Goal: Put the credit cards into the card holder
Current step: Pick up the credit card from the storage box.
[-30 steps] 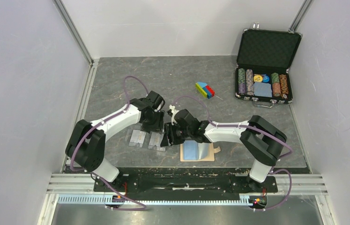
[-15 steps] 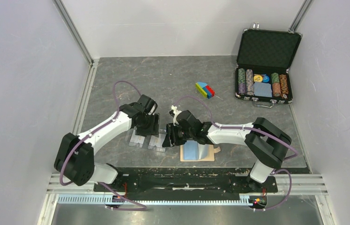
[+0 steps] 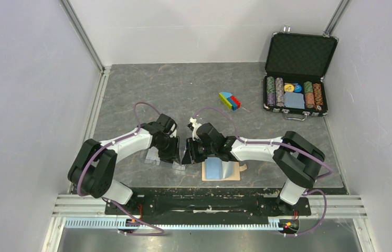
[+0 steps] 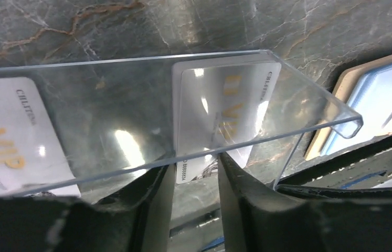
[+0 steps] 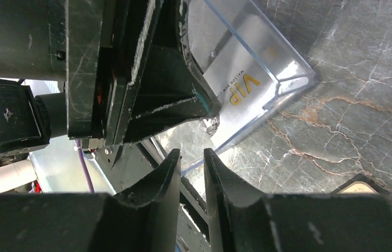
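Two pale credit cards with gold "VIP" print lie under a clear plastic tray (image 4: 104, 105): one at the left (image 4: 4, 136), one in the middle (image 4: 225, 100). From above one card (image 3: 155, 154) shows; the other is mostly hidden by the arms. My left gripper (image 4: 196, 160) is open at the tray's near edge, with the middle card's corner showing in the gap. My right gripper (image 5: 191, 155) faces it, jaws narrowly apart, the tray's edge (image 5: 246, 123) running toward the gap. The tan card holder (image 3: 221, 169) lies open just right of both grippers (image 3: 171, 152) (image 3: 187, 155).
An open black poker-chip case (image 3: 296, 79) stands at the back right. A small coloured block toy (image 3: 229, 101) lies mid-table. Grey walls close in both sides, and a metal rail (image 3: 204, 202) runs along the near edge.
My left gripper has come down and toward the near edge of the clear tray, close to the right gripper. Both pairs of jaws have narrowed. The right arm has hardly moved.
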Robot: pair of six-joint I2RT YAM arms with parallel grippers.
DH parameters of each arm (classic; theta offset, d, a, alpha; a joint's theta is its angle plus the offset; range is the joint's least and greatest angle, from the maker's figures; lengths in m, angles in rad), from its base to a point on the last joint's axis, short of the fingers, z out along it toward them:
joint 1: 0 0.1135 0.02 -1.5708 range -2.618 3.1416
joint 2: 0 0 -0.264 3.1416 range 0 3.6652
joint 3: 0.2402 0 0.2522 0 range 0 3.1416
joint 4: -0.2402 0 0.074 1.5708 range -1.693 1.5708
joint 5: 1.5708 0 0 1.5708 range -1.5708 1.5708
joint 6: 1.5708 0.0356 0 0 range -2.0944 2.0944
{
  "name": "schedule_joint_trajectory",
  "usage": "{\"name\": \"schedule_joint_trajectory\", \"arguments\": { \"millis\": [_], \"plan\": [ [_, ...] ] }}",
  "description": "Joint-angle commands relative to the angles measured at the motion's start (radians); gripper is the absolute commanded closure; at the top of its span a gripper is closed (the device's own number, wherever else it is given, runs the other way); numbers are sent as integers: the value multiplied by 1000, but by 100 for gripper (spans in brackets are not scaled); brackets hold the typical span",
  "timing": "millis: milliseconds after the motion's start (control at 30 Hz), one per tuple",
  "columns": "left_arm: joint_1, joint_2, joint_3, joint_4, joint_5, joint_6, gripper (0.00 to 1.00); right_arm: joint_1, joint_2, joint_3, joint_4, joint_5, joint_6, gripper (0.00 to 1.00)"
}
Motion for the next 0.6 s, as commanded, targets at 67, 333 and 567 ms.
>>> {"name": "schedule_joint_trajectory", "arguments": {
  "millis": [67,333,567],
  "plan": [
    [-9,-61,-40,118,136,-54,62,4,19,5,23,4,-5,79],
    [-14,-79,-21,28,45,-23,41,6,15,-7,29,-1,-2,81],
    [-33,-40,-13,28,26,-16,60,7,5,-8,24,1,-4,82]
  ]
}}
